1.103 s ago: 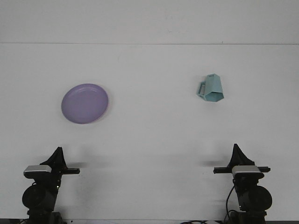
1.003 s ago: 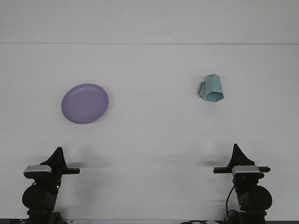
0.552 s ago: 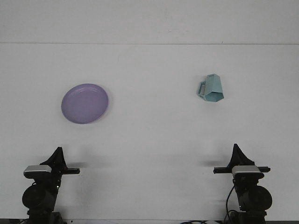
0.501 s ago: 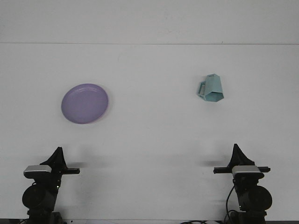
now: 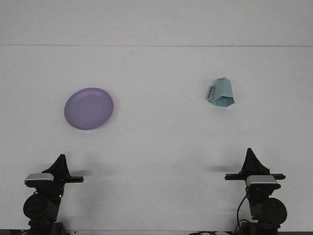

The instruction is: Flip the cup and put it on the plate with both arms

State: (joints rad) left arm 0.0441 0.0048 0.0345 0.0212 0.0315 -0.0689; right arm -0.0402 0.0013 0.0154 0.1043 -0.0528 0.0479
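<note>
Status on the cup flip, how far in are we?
Done: nothing visible. The teal cup lies on its side on the right of the table, untouched; the purple plate on the left holds nothing.
In hand: neither arm holds anything; the left gripper and right gripper sit at the near edge, well short of both.
Left: reach, grasp, flip the cup, set it on the plate.

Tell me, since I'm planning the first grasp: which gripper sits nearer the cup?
The right gripper; the teal cup lies on its side of the table, while the left gripper sits below the purple plate.
</note>
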